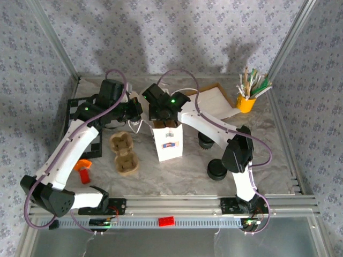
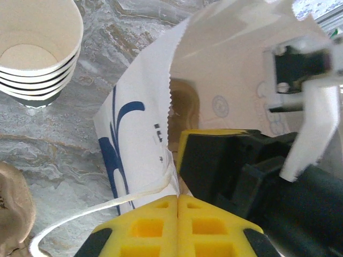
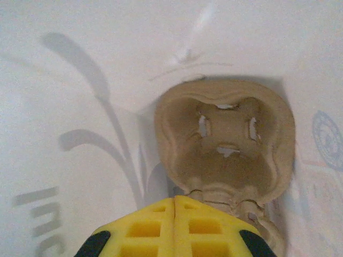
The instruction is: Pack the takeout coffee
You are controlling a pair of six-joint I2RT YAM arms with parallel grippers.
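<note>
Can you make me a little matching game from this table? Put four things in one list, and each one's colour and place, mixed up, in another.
Things:
1. paper bag
2. cup of stirrers
3. pulp tray
4. block

Colour and place:
a. red, on the rail at the near edge
b. brown, lying on the table left of the bag
c. white, standing upright in the middle
d. yellow, in the far right corner

Pairs: 1-c, 2-d, 3-b, 4-a

Faint grey letters (image 3: pixel 40 225), seemingly "Inc", show through the paper bag (image 3: pixel 80 80) left of the pulp tray (image 3: pixel 225 139); round stamp (image 3: pixel 329 139) to its right illegible.
</note>
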